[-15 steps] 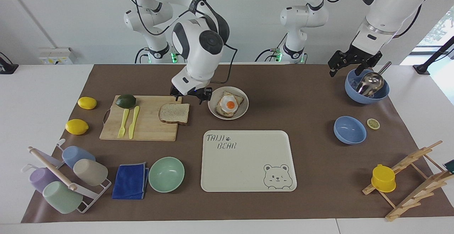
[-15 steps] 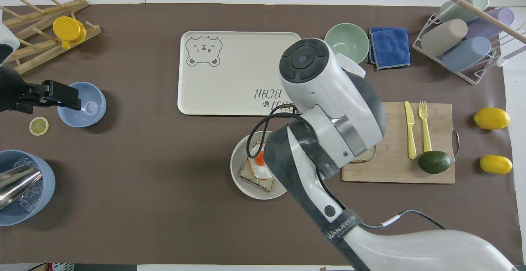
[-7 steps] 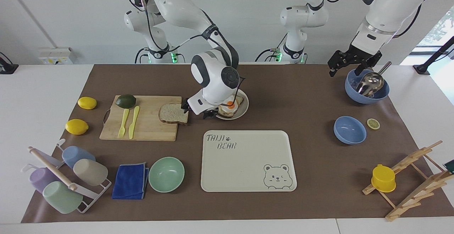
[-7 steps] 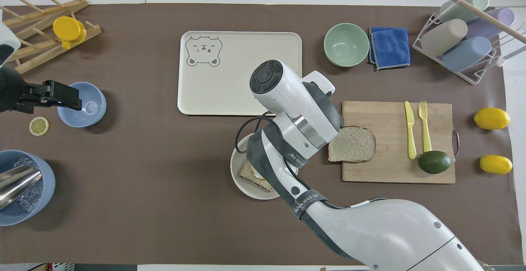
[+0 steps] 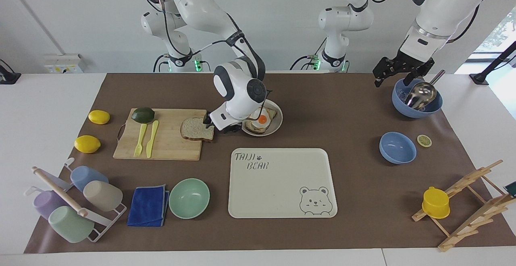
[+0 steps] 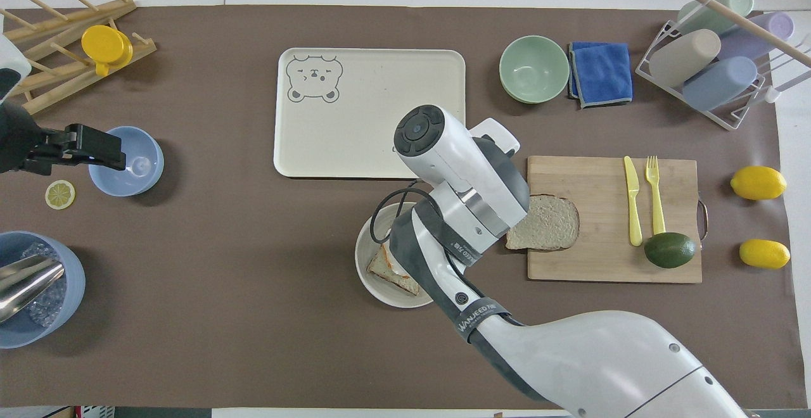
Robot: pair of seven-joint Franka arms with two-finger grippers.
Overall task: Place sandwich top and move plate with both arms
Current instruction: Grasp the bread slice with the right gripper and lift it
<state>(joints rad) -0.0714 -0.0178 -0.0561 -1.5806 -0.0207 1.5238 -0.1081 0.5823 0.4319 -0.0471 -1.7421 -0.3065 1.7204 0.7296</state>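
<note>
Right gripper (image 5: 210,123): at bread slice (image 5: 196,129) on cutting board's (image 5: 165,145) edge; grip unclear.
Left gripper (image 5: 397,72): over table by small blue bowl, fingers apart.
Plate (image 5: 275,125): holds egg toast (image 5: 261,120).

The table holds two lemons (image 5: 98,117) (image 5: 87,144), one avocado (image 5: 142,115), one lemon slice (image 5: 424,140), two bread slices (image 5: 197,129) (image 5: 261,120), one plate (image 5: 275,127), three bowls (image 5: 189,198) (image 5: 397,147) (image 5: 415,109), five cups (image 5: 102,195), one tray (image 5: 282,183), one cutting board (image 5: 169,145), one cloth (image 5: 148,205), one fork (image 5: 139,140), one knife (image 5: 152,138).

A white table (image 5: 48,96) under a brown mat (image 5: 342,109) stands before a plain white wall (image 5: 80,16).
</note>
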